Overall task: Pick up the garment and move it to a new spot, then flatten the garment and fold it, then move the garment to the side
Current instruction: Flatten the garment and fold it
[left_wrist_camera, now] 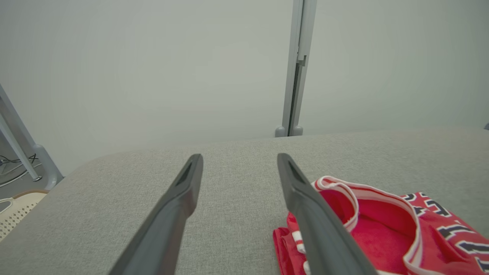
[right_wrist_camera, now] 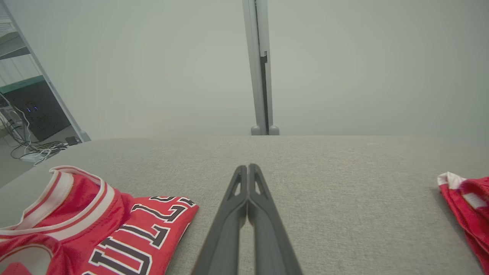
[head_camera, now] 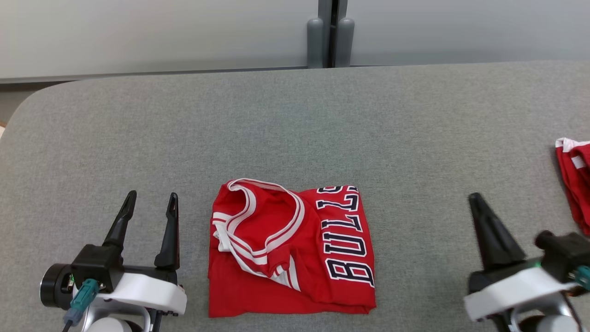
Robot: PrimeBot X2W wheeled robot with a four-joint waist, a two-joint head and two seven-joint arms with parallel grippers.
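Note:
A red jersey (head_camera: 295,251) with white trim and dark "BULLS" lettering lies folded into a rough square near the table's front middle. It also shows in the left wrist view (left_wrist_camera: 386,229) and the right wrist view (right_wrist_camera: 95,225). My left gripper (head_camera: 152,207) hovers open just left of it, nothing between its fingers (left_wrist_camera: 179,198). My right gripper (head_camera: 477,203) is well to the jersey's right, its fingers (right_wrist_camera: 248,183) pressed together on nothing.
A second red and white garment (head_camera: 576,180) lies at the table's right edge, also seen in the right wrist view (right_wrist_camera: 466,206). The grey fabric tabletop (head_camera: 295,129) runs back to a pale wall with a grey post (head_camera: 329,32).

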